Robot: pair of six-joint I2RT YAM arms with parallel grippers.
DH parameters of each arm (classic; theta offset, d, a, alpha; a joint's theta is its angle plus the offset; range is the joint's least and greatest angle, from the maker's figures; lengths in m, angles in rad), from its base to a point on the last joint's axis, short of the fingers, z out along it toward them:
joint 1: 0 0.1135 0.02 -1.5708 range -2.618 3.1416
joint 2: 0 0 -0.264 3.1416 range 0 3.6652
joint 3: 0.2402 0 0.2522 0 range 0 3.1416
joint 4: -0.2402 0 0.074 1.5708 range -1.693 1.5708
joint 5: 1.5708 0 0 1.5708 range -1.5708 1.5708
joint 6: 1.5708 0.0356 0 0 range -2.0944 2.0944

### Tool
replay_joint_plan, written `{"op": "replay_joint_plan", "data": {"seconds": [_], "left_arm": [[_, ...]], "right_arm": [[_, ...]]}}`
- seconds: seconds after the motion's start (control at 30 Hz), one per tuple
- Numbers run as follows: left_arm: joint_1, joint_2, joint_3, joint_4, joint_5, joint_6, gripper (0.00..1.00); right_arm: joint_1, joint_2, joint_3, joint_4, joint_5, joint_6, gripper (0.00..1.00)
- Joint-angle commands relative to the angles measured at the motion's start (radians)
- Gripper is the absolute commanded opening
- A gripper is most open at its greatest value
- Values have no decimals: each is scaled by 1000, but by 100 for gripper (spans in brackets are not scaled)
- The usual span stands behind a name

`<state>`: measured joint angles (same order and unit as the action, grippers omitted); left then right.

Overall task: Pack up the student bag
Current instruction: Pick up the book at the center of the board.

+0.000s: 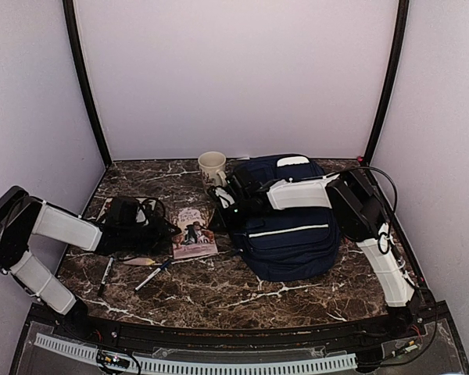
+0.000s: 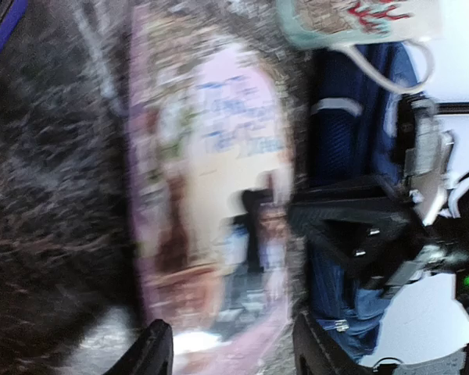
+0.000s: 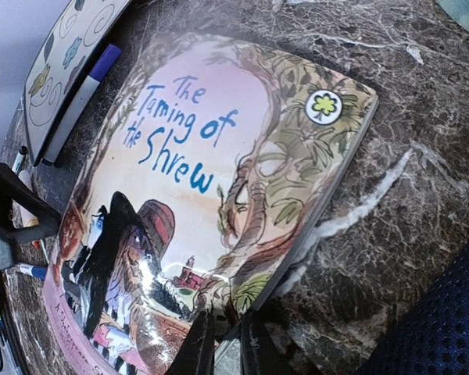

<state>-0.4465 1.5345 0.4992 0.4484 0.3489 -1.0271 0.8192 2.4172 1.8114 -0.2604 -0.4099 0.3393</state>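
Note:
The navy student bag (image 1: 289, 230) with white stripes lies at the centre right of the marble table. A picture book, "The Taming of the Shrew" (image 3: 195, 156), lies just left of it (image 1: 194, 232). My right gripper (image 3: 225, 332) is shut on the book's near right edge, with one finger on the cover and one under it; that edge is bowed upward. My left gripper (image 2: 230, 348) is open over the book's other end (image 2: 211, 195), its dark fingertips (image 2: 152, 351) standing either side of it. That view is blurred, so contact cannot be judged. The bag (image 2: 336, 156) shows to its right.
A cream mug (image 1: 212, 166) stands behind the book, near the back wall. Two pens (image 1: 152, 275) lie on the table in front of the left arm. A patterned notebook (image 3: 62, 55) with a blue-capped marker (image 3: 86, 86) beside it lies to the book's left.

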Motion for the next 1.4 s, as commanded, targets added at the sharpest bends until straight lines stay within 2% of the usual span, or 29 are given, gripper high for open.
{"op": "replay_joint_plan", "data": {"seconds": [0.0, 0.23, 0.27, 0.33, 0.4, 0.47, 0.57, 0.77, 0.9, 1.1, 1.2, 1.37], "left_arm": [[-29, -122, 4, 257, -5, 26, 60], [-28, -92, 9, 193, 0, -11, 61], [-30, -113, 12, 131, -32, -3, 60], [-29, -171, 61, -136, -134, 32, 61], [-30, -190, 122, -338, -212, 95, 65], [-28, -182, 153, -445, -259, 107, 68], [-23, -135, 179, -495, -265, 107, 73], [20, -9, 222, -406, -213, 137, 77], [29, 85, 303, -456, -214, 159, 77], [40, 230, 332, -370, 2, 62, 76], [34, 303, 312, -204, 159, -57, 74], [25, 264, 302, 10, 219, -66, 67]], "right_arm": [[30, 159, -67, -160, 42, -14, 13], [31, 165, -62, -159, 37, -14, 13], [32, 163, -65, -160, 38, -15, 13], [31, 158, -70, -158, 42, -19, 13], [31, 157, -75, -157, 42, -19, 13], [31, 159, -73, -158, 38, -18, 13], [31, 165, -65, -160, 38, -18, 13], [31, 163, -72, -160, 39, -24, 13], [30, 162, -77, -163, 27, -26, 13], [29, 176, -57, -168, 18, -30, 13], [28, 176, -55, -175, 17, -38, 13], [25, 173, -56, -174, 20, -43, 13]]}}
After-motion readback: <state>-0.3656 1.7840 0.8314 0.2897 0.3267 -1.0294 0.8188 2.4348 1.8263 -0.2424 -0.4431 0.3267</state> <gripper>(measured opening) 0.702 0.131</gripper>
